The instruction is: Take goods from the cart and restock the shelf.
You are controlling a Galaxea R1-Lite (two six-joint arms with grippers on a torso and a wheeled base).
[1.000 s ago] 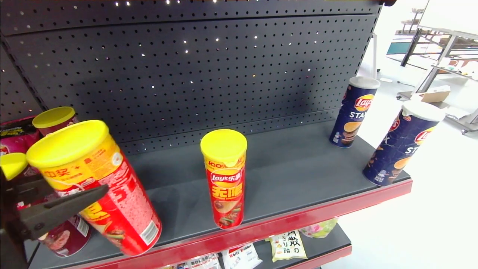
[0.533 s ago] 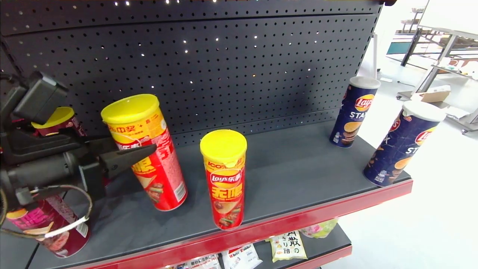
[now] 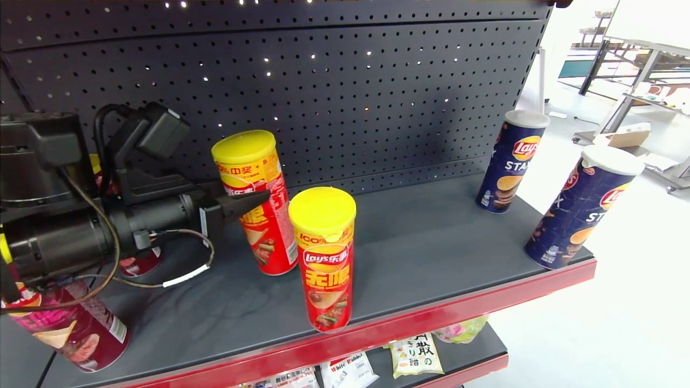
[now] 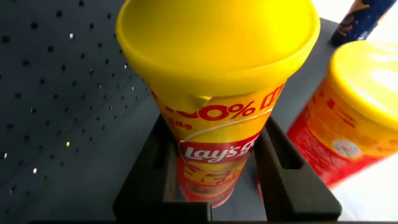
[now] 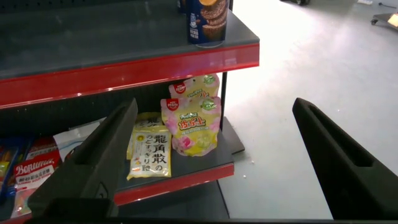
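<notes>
The right tool (image 5: 214, 109) hangs nearest and low, in front of the lower shelf (image 5: 180, 180). Its fingers are spread wide with nothing between them. At least three snack bags lie on that lower shelf: a pink and green bag (image 5: 189, 127), a yellow and white bag (image 5: 149, 152) and a red and white bag (image 5: 28, 177).

Above is the upper shelf (image 3: 431, 253), with a red front edge. Three cans stand upright along that edge. The maroon can (image 3: 75, 331) is at the left end, the front red can (image 3: 323, 264) with a yellow lid is in the middle, and the front blue can (image 3: 585, 207) with a white lid is on the right corner.

Farther in, the left tool (image 4: 216, 158) is clamped on the held red can (image 3: 250, 161), one finger on each side of its body. This can also has a yellow lid. It tilts with its top leaning left, just behind and left of the front red can. Its base is at the shelf board, but I cannot tell whether it touches.

Behind the left arm the foot of a second maroon can (image 3: 139, 264) shows. The back blue can (image 3: 509, 161) stands at the right, near the pegboard (image 3: 350, 108).

That makes six cans: two red, two maroon and two blue. Every lid that shows is on, so the contents are hidden.
</notes>
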